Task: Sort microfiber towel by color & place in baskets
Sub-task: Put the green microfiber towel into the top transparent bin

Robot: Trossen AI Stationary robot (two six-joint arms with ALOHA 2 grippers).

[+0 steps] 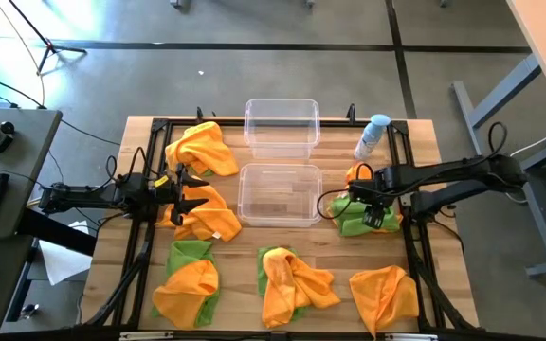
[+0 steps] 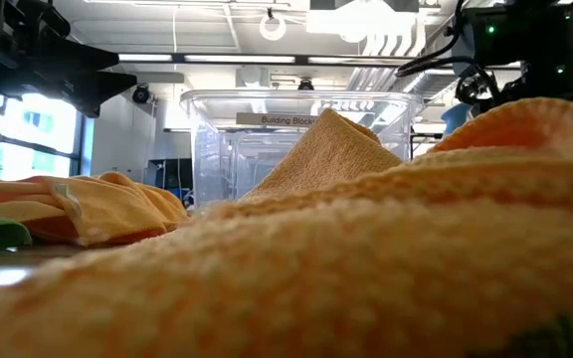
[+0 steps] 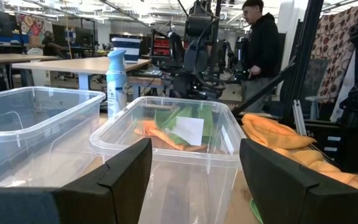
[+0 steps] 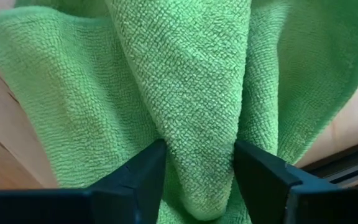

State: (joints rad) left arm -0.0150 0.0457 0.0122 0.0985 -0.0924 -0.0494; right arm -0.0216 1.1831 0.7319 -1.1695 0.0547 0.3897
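R gripper (image 1: 372, 214) is down on the green towel (image 1: 354, 220) just right of the near basket (image 1: 280, 194), fingers set either side of a raised fold (image 4: 197, 124) of it. Fold sits between the pads, so looks like a pinch on the cloth, but can't tell if it's fully clamped. An orange towel (image 1: 358, 174) pokes out from under the arm on the far side of that green one.

L gripper (image 1: 186, 194) hangs just left of the near basket over an orange towel (image 1: 202, 216), jaws wide, nothing in them, pointing at the basket. Both baskets look empty; far basket (image 1: 282, 126) sits just short of the near one. Spray bottle (image 1: 372, 136) stands right of the far basket.

Other towels: orange pile (image 1: 202, 149) left of the far basket; orange-on-green pairs (image 1: 186, 284) and (image 1: 292, 281) in front of the near basket, another orange one (image 1: 384, 296) front-right.

Step in hand, by guess: grab green, lift, drop in a basket. To do it well: squeeze fully on the fold before lifting, go straight up so the orange one doesn't drag along, clear the rim, release over basket centre. Keep off the bottle.
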